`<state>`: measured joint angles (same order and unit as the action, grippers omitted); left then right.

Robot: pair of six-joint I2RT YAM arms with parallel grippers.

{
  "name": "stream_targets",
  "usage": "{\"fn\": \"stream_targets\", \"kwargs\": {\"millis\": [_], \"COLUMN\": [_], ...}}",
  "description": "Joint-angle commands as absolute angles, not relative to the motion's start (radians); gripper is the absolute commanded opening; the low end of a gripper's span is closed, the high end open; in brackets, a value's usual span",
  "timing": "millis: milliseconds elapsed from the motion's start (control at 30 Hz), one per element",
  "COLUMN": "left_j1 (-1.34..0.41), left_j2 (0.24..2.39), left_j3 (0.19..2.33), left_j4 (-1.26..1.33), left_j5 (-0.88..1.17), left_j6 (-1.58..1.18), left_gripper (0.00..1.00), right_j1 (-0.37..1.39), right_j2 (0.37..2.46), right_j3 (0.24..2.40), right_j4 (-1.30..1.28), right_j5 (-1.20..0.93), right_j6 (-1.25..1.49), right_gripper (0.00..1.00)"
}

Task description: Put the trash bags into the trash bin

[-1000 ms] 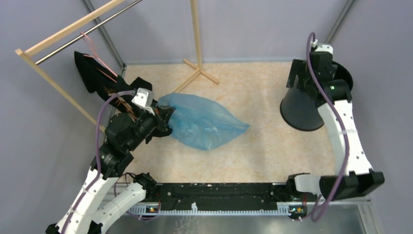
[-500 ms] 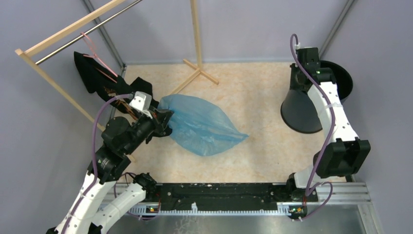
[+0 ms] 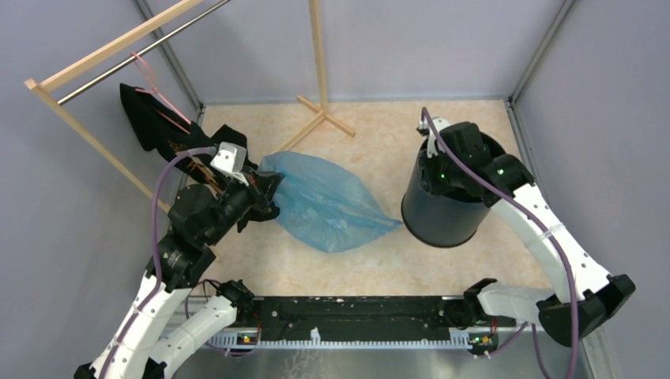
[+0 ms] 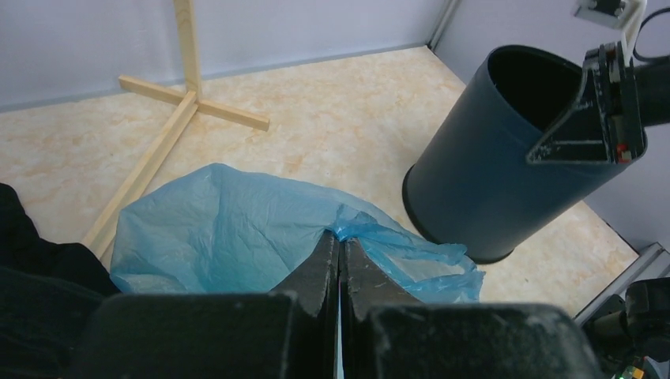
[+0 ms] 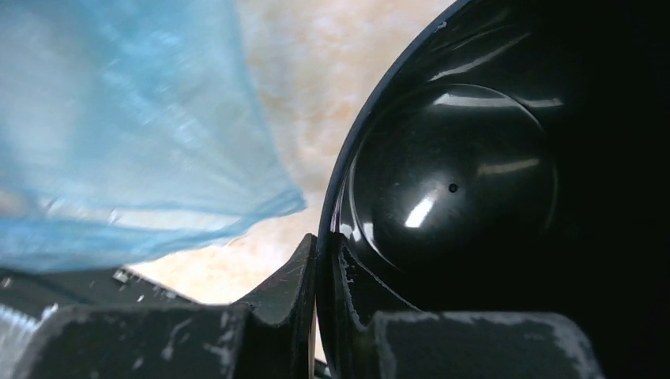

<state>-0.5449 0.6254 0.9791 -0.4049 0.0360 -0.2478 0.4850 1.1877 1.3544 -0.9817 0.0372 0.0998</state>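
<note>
The trash bag (image 3: 328, 205), a light-blue wrinkled film, hangs from my left gripper over the table's left middle. My left gripper (image 3: 267, 192) is shut on its left end; in the left wrist view the closed fingertips (image 4: 340, 237) pinch a bunched fold of the bag (image 4: 229, 237). The trash bin (image 3: 442, 213), a dark round cylinder, stands just right of the bag's tip, mouth up and leaning slightly. My right gripper (image 3: 433, 174) is shut on its left rim. The right wrist view shows the gripper (image 5: 324, 241) with one finger outside and one inside the bin's wall (image 5: 348, 181), the bag (image 5: 118, 118) beyond.
A wooden rack with a metal rod (image 3: 118, 55) stands at the back left, a black cloth garment (image 3: 150, 122) hanging from it. Its cross-shaped wooden foot (image 3: 324, 118) rests on the table behind the bag. Grey walls enclose the table; a black rail (image 3: 355, 316) runs along the near edge.
My right gripper has shut on the bin's rim and brought the bin from the back right corner leftward, next to the bag's tip. The left gripper and bag have barely moved.
</note>
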Motion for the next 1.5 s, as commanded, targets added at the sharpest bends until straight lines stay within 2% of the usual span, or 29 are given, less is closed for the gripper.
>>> {"fn": "stream_targets", "kwargs": {"millis": [0, 133, 233, 500, 567, 700, 800, 867, 933, 1033, 1100, 1233, 1367, 1467], "left_j1": [-0.544, -0.544, -0.545, -0.544, -0.545, -0.544, -0.545, -0.545, -0.544, -0.544, -0.544, -0.544, -0.543, -0.544], "left_j2": [0.635, 0.649, 0.671, 0.668, 0.664, 0.656, 0.654, 0.667, 0.678, 0.690, 0.705, 0.742, 0.749, 0.752], "left_j3": [1.035, 1.064, 1.091, 1.155, 1.164, 1.179, 1.187, 1.200, 1.211, 1.217, 1.233, 1.271, 1.264, 1.260], "left_j4": [-0.325, -0.334, -0.355, -0.392, -0.394, -0.383, -0.362, -0.363, -0.367, -0.373, -0.394, -0.441, -0.443, -0.439], "left_j5": [0.012, -0.031, -0.035, -0.052, -0.045, 0.010, 0.053, 0.052, 0.058, 0.042, 0.019, 0.015, 0.027, 0.020], "left_j6": [-0.251, -0.282, -0.290, -0.318, -0.322, -0.314, -0.295, -0.291, -0.281, -0.276, -0.279, -0.278, -0.273, -0.270], "left_gripper": [0.00, 0.00, 0.00, 0.00, 0.00, 0.00, 0.00, 0.00, 0.00, 0.00, 0.00, 0.00, 0.00, 0.00], "right_j1": [0.554, 0.586, 0.587, 0.586, 0.586, 0.587, 0.588, 0.608, 0.683, 0.794, 0.873, 1.055, 1.155, 1.191], "right_j2": [1.115, 1.062, 1.046, 1.008, 1.015, 1.026, 1.048, 1.083, 1.117, 1.190, 1.256, 1.351, 1.391, 1.382], "right_j3": [1.297, 1.222, 1.244, 1.303, 1.327, 1.442, 1.506, 1.514, 1.505, 1.493, 1.510, 1.555, 1.559, 1.526], "right_j4": [-0.861, -0.773, -0.781, -0.744, -0.749, -0.764, -0.719, -0.632, -0.520, -0.370, -0.329, -0.331, -0.369, -0.369], "right_j5": [-0.164, -0.189, -0.154, -0.243, -0.248, -0.290, -0.407, -0.529, -0.513, -0.409, -0.360, -0.151, 0.103, 0.156], "right_j6": [0.175, 0.218, 0.227, 0.199, 0.211, 0.189, 0.155, 0.185, 0.231, 0.284, 0.296, 0.213, 0.153, 0.149], "right_gripper": [0.05, 0.18, 0.29, 0.57, 0.62, 0.76, 0.87, 0.89, 0.90, 0.91, 0.97, 0.99, 0.99, 0.99]}}
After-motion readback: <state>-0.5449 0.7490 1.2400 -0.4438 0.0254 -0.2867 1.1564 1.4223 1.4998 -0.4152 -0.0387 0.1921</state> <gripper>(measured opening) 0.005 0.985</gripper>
